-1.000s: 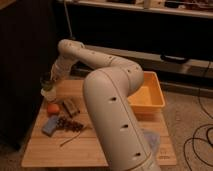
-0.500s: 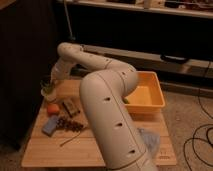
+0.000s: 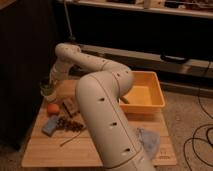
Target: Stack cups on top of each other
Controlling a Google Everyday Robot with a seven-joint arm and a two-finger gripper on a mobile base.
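Elbow swung left | pincer (image 3: 50, 81) over green cup (image 3: 46, 89) | grip: cannot tell

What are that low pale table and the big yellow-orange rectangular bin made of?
The low pale table looks like light unfinished wood, matte, faintly striped. The big yellow-orange rectangular bin seems moulded plastic, with smooth walls and rounded corners. The gripper sits over the dark green cup at the table's far left.
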